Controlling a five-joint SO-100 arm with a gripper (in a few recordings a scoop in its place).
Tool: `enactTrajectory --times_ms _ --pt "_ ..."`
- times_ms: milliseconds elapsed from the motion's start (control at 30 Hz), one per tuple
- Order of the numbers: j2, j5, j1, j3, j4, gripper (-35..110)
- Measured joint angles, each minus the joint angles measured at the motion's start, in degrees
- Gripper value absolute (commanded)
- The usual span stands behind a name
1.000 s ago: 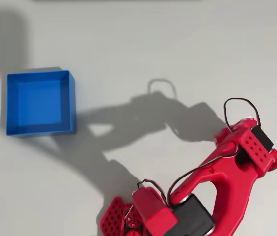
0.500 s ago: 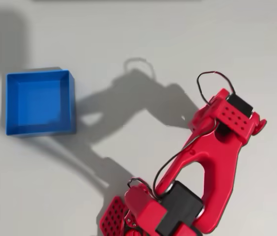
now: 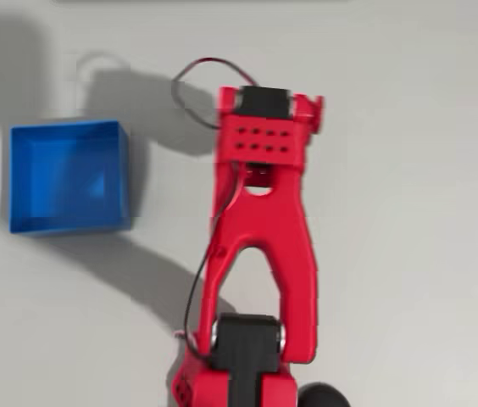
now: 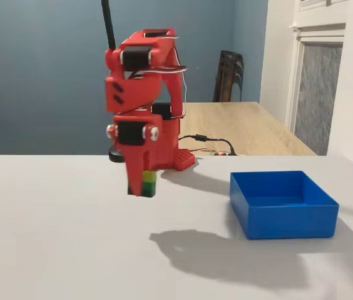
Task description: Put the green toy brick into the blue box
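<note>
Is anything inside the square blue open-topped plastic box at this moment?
The blue box shows only its bare blue floor and arm shadow in the overhead view; its near wall hides part of the floor in the fixed view. The lime-green toy brick is in the red gripper, above the table.

Pale grey table (image 4: 51,250), blue box (image 4: 283,206) resting on it, red arm's base (image 4: 179,159) at its far edge

A room in a home: a blue-painted wall (image 4: 39,69) at the far side, a wooden dining table (image 4: 245,128) with a dark chair (image 4: 228,75) behind, and a white-framed grey panel at right.
</note>
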Motion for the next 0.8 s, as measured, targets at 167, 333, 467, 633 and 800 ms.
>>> enactTrajectory --times_ms 167,333,467,633,800 --pt "1.58 -1.58 -9.84 1.14 -0.35 0" --pt "1.58 -3.52 -19.86 1.14 -0.53 0" --pt "1.58 -4.92 -26.1 0.97 -0.53 0" --pt "1.58 -6.86 -32.43 -2.2 -0.53 0" --pt "1.58 -7.82 -36.39 -3.78 -0.53 0"
